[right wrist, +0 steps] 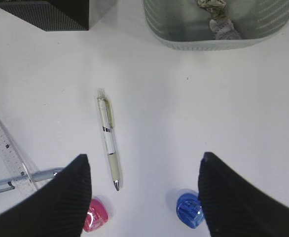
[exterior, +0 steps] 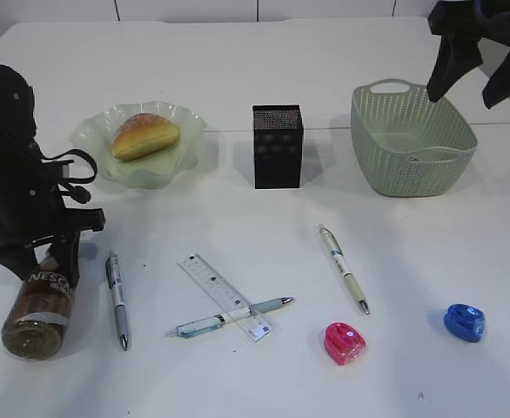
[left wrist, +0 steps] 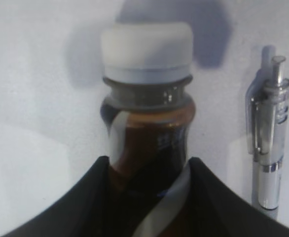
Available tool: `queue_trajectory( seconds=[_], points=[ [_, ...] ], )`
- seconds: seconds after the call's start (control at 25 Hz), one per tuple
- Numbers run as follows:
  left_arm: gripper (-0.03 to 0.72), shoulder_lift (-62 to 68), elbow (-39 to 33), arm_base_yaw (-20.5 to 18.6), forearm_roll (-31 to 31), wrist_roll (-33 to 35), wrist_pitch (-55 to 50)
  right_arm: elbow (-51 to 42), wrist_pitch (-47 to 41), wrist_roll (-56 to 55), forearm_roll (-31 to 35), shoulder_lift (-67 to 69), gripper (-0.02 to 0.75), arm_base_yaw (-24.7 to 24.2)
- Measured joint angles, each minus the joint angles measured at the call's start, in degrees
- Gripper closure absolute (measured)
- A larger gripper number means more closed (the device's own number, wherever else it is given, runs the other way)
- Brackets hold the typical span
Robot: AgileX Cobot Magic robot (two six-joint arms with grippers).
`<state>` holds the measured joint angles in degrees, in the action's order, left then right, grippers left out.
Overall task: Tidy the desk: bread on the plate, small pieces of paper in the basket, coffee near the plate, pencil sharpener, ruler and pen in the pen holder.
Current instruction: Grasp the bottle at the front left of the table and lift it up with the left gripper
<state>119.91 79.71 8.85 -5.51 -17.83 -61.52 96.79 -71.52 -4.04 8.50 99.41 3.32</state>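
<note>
My left gripper (exterior: 39, 261) is shut on the brown coffee bottle (exterior: 37, 309), which leans at the front left; its white cap (left wrist: 147, 52) points away in the left wrist view. The bread (exterior: 144, 135) lies on the green plate (exterior: 98, 161). My right gripper (exterior: 461, 96) is open and empty, high over the table in front of the green basket (exterior: 412, 165), which holds crumpled paper (right wrist: 218, 19). On the table lie three pens (exterior: 117, 299) (exterior: 229, 319) (exterior: 344, 269), a clear ruler (exterior: 224, 296), a pink sharpener (exterior: 344, 342) and a blue sharpener (exterior: 465, 321). The black pen holder (exterior: 278, 146) stands mid-table.
One silver pen (left wrist: 268, 143) lies just right of the bottle. In the right wrist view the white pen (right wrist: 108, 143), pink sharpener (right wrist: 96, 216) and blue sharpener (right wrist: 190, 210) lie below the open right gripper (right wrist: 143, 157). The table's far edge runs behind the basket.
</note>
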Motion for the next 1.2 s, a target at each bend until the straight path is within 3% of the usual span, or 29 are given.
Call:
queue_trajectory(
  seconds=[0.44,0.84,1.2],
  points=[
    [0.378,-0.25,0.00,0.00,0.89,1.28,1.31,0.00,0.00,0.00,0.00,0.00,0.208,0.00],
    [0.379,-3.96,-0.18,-0.10,7.17,1.48,7.06,0.00,0.00,0.00,0.00,0.00,0.208,0.00],
    [0.379,-10.69,-0.31,-0.10,7.27,1.61,9.24,0.00,0.00,0.00,0.00,0.00,0.208,0.00]
  ],
)
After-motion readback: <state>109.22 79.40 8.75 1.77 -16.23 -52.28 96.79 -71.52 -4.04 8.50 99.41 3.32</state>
